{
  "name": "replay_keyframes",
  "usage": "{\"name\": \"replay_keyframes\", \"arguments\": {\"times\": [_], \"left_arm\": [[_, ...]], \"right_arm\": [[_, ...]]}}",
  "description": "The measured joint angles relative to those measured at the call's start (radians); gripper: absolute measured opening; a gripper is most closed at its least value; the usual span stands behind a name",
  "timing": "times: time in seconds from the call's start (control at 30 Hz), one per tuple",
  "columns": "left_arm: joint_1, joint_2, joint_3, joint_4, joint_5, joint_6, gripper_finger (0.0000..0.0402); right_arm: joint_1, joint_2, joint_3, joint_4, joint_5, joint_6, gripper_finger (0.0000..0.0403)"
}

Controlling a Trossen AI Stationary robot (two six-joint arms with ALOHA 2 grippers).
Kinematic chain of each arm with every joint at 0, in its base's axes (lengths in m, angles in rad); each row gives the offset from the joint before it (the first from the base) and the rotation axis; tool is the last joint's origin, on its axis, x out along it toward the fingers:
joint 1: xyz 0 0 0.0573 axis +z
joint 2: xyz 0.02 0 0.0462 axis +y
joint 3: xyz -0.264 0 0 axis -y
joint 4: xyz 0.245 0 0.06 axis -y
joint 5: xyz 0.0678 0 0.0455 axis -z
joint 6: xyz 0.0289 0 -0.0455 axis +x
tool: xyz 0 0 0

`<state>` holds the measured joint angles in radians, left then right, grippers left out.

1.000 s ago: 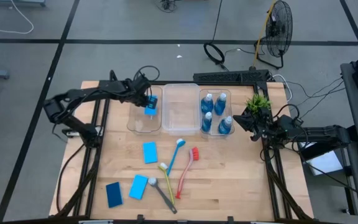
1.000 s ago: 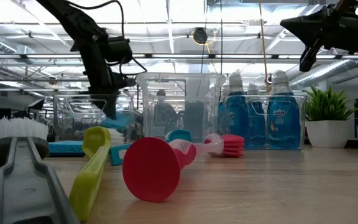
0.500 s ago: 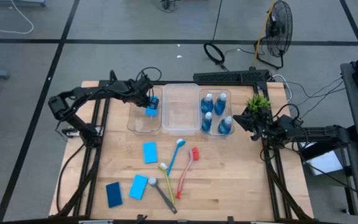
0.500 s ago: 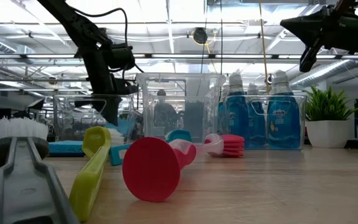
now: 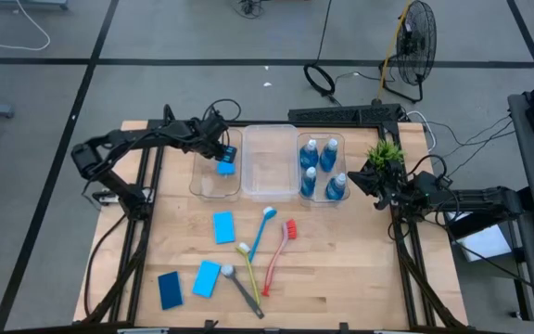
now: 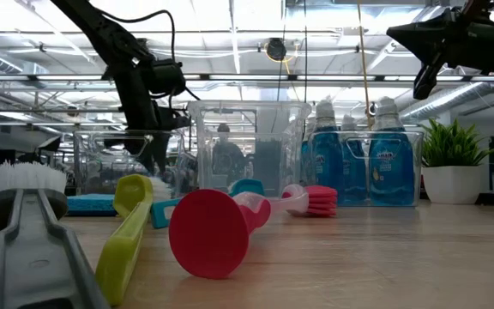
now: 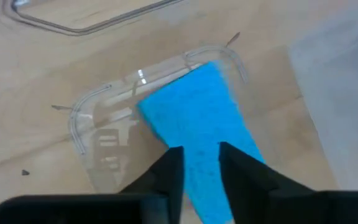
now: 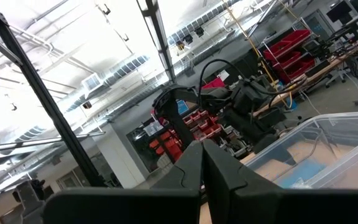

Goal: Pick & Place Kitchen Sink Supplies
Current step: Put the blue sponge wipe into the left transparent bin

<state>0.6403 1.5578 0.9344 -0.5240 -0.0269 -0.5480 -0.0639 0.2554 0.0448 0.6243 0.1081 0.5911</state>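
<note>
My left gripper (image 5: 222, 158) is over the left clear bin (image 5: 204, 178), opening to let go of a blue sponge (image 5: 223, 168). In the left wrist view the sponge (image 7: 197, 112) reaches past the fingers toward a corner of the bin (image 7: 86, 124). Three more sponges (image 5: 223, 226) (image 5: 207, 278) (image 5: 169, 289) lie flat on the table. The blue (image 5: 262, 227), red (image 5: 281, 255), yellow-green (image 5: 248, 264) and grey (image 5: 241, 289) brushes lie beside them. The bottles (image 5: 321, 167) stand in the right bin. My right gripper (image 5: 371, 182) waits shut, high by the plant (image 5: 385, 153). My left gripper's two fingers stand apart above the blue sponge. The fingers come slanting down from above and from the table's left. The sponge is below them, within the bin's walls; whether it touches the floor cannot be told.
A clear middle bin (image 5: 269, 162) stands between the left bin and the bottle bin (image 5: 309, 190). In the low view the brush handles (image 6: 208, 232) lie close to the near edge. Bare wood (image 5: 360, 269) shows on the table's near right.
My left gripper has sunk a little into the left bin, carrying the sponge down with it, and has begun to open. The right arm has kept still.
</note>
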Motion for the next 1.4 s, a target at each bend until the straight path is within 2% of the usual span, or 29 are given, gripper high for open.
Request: {"name": "replay_keyframes", "arguments": {"times": [0.2, 0.33, 0.43, 0.67, 0.97, 1.23, 1.4], "left_arm": [[0.000, -0.065, 0.000, -0.031, 0.000, 0.033, 0.0194], [0.000, -0.157, 0.000, -0.092, 0.000, 0.029, 0.0231], [-0.004, -0.241, 0.000, -0.137, 0.021, 0.016, 0.0244], [-0.073, -0.447, 0.000, -0.187, 0.174, -0.099, 0.0248], [-0.272, -0.611, 0.000, -0.192, 0.237, -0.327, 0.0248], [-0.545, -0.616, 0.000, -0.261, 0.241, -0.578, 0.0248], [-0.705, -0.607, 0.000, -0.349, 0.240, -0.789, 0.0248]], "right_arm": [[0.000, 0.000, 0.000, 0.000, 0.000, 0.000, 0.0000], [0.000, 0.000, 0.000, 0.000, 0.000, 0.000, 0.0000], [0.000, 0.000, 0.000, 0.000, 0.000, 0.000, 0.0000], [0.000, 0.000, 0.000, 0.000, -0.002, -0.001, 0.0000], [0.000, 0.000, 0.000, 0.000, -0.004, -0.002, 0.0000], [0.000, 0.000, 0.000, 0.000, -0.004, -0.003, 0.0000], [0.000, 0.000, 0.000, 0.000, -0.004, -0.003, 0.0000]]}}
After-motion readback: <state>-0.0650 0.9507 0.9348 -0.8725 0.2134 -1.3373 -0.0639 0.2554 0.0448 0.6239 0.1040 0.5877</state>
